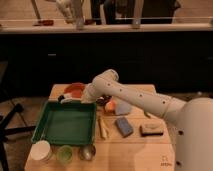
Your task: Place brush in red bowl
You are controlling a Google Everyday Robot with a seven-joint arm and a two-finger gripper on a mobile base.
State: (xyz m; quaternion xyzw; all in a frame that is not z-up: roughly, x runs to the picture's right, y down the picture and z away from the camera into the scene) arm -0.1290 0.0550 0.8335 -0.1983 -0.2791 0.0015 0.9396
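Hovering hand [84,96] just beside shallow orange-red bowl [74,88]. Slim white dish brush [71,100] at its near rim, not yet inside. Cannot tell grip.

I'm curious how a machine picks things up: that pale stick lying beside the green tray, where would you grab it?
Probably at mid-length, coming straight down from above and closing across its narrow width. The pale stick lies flat, long and thin, with the wall of the green tray close along one side. The gripper hangs by the red bowl.
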